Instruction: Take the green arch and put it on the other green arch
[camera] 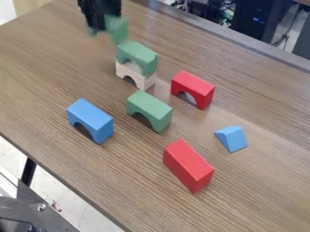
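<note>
A: Where is the gripper (100,19), and in what state is it?

B: It is at the upper left of the frame, above the surface (51,74). It seems to be closed around a green piece (117,30), which is most probably the green arch of the task. The exact hold of the fingers on it cannot be told.

A: And in which direction is the other green arch?

B: This is the point on which the next move depends. Two arches of this colour are lower and more to the right in the frame. The stacked green arch (142,56) is near, just below and to the right of the gripper, and it sits on a cream arch (146,81). The lone green arch (153,108) stands directly on the surface, near the middle of the frame, in the same general direction but farther along.

A: Which one is the goal?

B: The task sentence does not say it. The lone one looks the more stable base, but this is only a judgement. For both, the long axis goes from upper left to lower right.

A: So what does the placing need?

B: The carried piece should come over the chosen arch from the upper left and take the same slant. How its own long axis lies now cannot be told surely. If it is set crosswise, it may tip; if the path is too low, it may knock the stacked pair.
</note>
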